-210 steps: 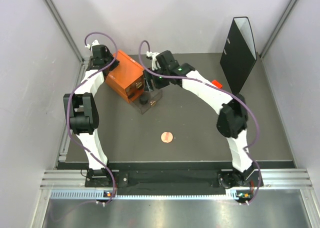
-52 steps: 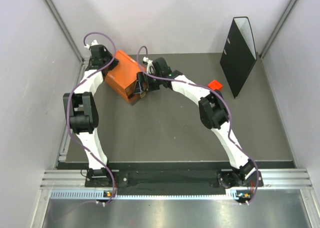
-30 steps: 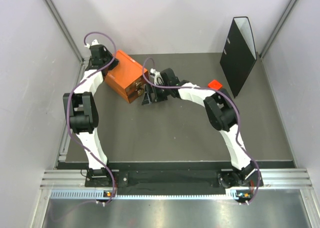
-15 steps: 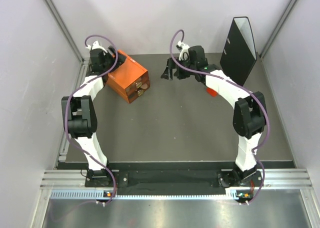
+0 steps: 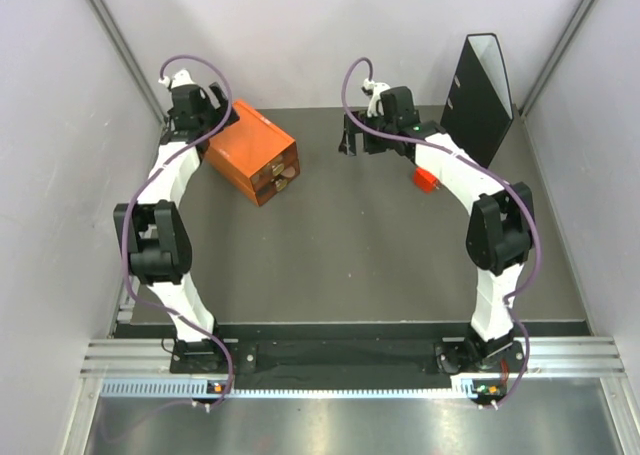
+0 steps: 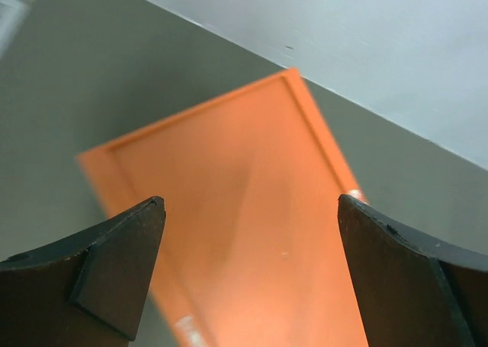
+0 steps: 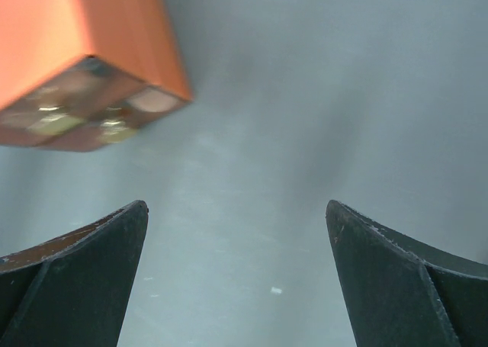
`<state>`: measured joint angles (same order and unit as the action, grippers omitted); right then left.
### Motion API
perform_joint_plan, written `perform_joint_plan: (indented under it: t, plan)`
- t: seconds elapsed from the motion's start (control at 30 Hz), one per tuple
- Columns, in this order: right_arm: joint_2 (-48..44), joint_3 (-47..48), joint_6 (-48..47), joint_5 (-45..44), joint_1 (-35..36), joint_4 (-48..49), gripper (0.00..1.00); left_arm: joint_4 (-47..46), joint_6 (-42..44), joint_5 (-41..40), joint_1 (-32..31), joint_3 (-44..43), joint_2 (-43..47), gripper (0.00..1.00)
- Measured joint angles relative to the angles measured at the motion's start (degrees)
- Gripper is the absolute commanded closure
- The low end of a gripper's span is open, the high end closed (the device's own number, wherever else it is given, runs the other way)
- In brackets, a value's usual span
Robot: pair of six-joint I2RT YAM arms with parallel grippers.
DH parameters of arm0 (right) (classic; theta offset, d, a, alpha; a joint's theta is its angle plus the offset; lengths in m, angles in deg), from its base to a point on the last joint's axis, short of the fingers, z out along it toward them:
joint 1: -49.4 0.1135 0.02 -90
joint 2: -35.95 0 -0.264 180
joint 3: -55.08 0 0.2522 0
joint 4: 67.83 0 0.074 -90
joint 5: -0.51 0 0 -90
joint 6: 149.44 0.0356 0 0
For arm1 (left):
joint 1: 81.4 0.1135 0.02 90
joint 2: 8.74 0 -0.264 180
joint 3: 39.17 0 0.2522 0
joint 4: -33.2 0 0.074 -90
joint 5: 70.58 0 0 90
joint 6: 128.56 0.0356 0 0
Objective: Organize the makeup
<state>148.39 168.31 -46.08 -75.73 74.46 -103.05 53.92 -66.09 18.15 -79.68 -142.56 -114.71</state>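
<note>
Smooth matt orange over drawer box; glossy, see-through drawer fronts. Smooth matt dark grey on table. Matt black, plastic-looking fingers of left gripper; smooth white arm shells.

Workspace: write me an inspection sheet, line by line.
Surface: dark grey table, no spills seen.
Job's things: makeup shows through the front of the orange drawer box.
Clutter: red cube partly under the right arm; black file holder upright at the back.
Grippers: left gripper open above the box; right gripper open, empty.
Cables: purple cables looped on both arms, no snag seen.
Surroundings: pale walls; metal rail at the near edge.
</note>
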Motion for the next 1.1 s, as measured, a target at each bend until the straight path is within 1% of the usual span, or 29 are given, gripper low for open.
perform_joint_plan:
  t: [0.23,0.37,0.57,0.7,1.1]
  plan:
    - [-0.1,2.3,-5.7,-9.0,-1.6,-5.7,0.00,2.8,7.1,-9.3,-0.4,-0.3,2.4,0.01]
    - [-0.1,3.8,-7.9,-11.6,-3.4,-6.9,0.00,3.9,10.1,-13.4,-1.1,-0.3,2.4,0.01]
    - [-0.2,4.2,-9.4,-14.0,-5.5,-8.2,0.00,3.5,16.0,-19.7,-4.3,-0.7,2.4,0.01]
    - [-0.2,4.2,-9.4,-14.4,-6.6,-8.3,0.00,3.4,17.8,-20.7,-5.6,-0.7,2.4,0.01]
    - [-0.2,3.5,-9.4,-14.2,-10.0,-8.1,0.00,3.4,20.4,-21.6,-5.9,-0.7,2.4,0.01]
